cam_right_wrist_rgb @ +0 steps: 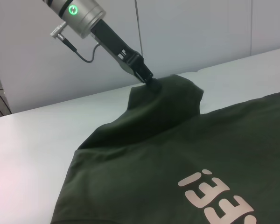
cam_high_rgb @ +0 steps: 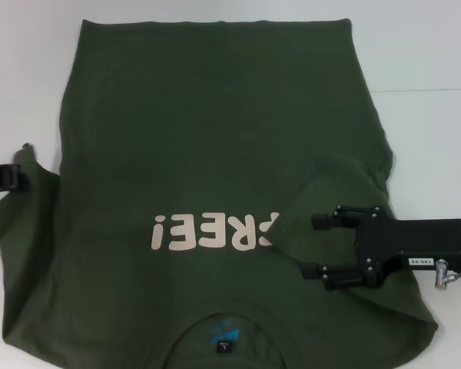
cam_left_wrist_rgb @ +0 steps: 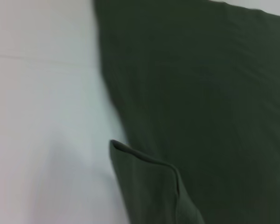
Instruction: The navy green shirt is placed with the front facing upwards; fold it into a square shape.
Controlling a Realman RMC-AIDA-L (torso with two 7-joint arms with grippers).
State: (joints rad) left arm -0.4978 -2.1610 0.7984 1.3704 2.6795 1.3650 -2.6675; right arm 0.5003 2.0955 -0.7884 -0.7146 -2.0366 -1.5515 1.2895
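Note:
The navy green shirt [cam_high_rgb: 215, 138] lies front up on the white table, collar toward me, with its cream "FREE!" letters [cam_high_rgb: 215, 231] reading upside down. One sleeve [cam_high_rgb: 338, 192] is folded inward over the chest and covers part of the first letter. My right gripper [cam_high_rgb: 319, 246] hovers open over that folded sleeve, with nothing between its fingers. At the far left, my left gripper [cam_high_rgb: 11, 178] is shut on the other sleeve [cam_high_rgb: 31, 165]. In the right wrist view the left gripper [cam_right_wrist_rgb: 147, 77] holds that sleeve [cam_right_wrist_rgb: 170, 95] raised in a peak above the table.
The white table [cam_high_rgb: 430, 46] shows around the shirt at the back, left and right. A seam line [cam_high_rgb: 422, 90] crosses the table at the right. The blue-and-black neck label [cam_high_rgb: 224, 338] sits inside the collar at the near edge.

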